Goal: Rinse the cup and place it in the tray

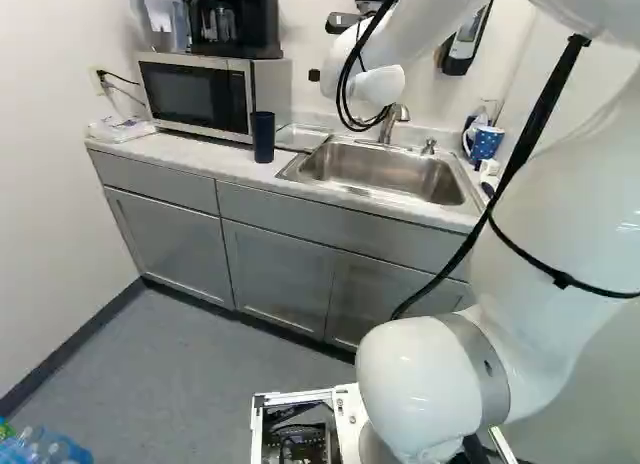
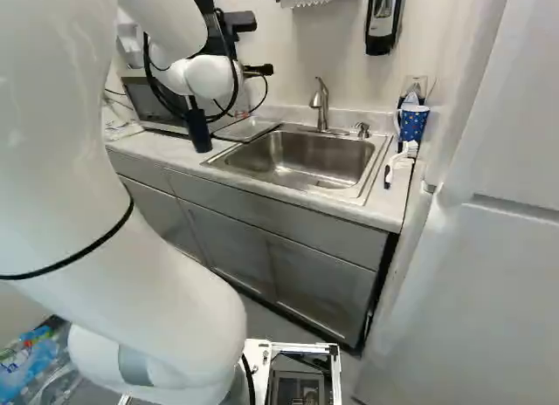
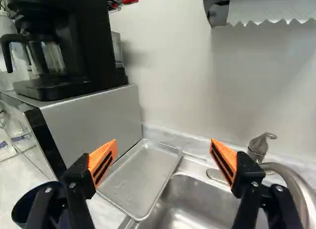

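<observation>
My gripper [image 2: 260, 71] is raised over the counter near the microwave, level with the wall area above the tray. In the wrist view the gripper [image 3: 164, 157] stands wide open, with nothing between its orange pads. A dark blue cup [image 1: 263, 137] stands upright on the counter in front of the microwave; the same cup [image 3: 34, 209] shows partly behind one finger, outside the grip. The shallow metal tray [image 3: 143, 177] lies flat beside the microwave and along the sink's edge. The steel sink [image 2: 297, 161] has a curved faucet [image 2: 321, 108] at its back.
The microwave [image 1: 195, 94] carries a black coffee maker [image 3: 54, 46]. A spotted blue mug [image 2: 413, 123] and a brush [image 2: 397, 161] stand or lie beyond the sink's far side. A towel dispenser [image 3: 266, 9] and a soap dispenser [image 2: 382, 21] hang on the wall.
</observation>
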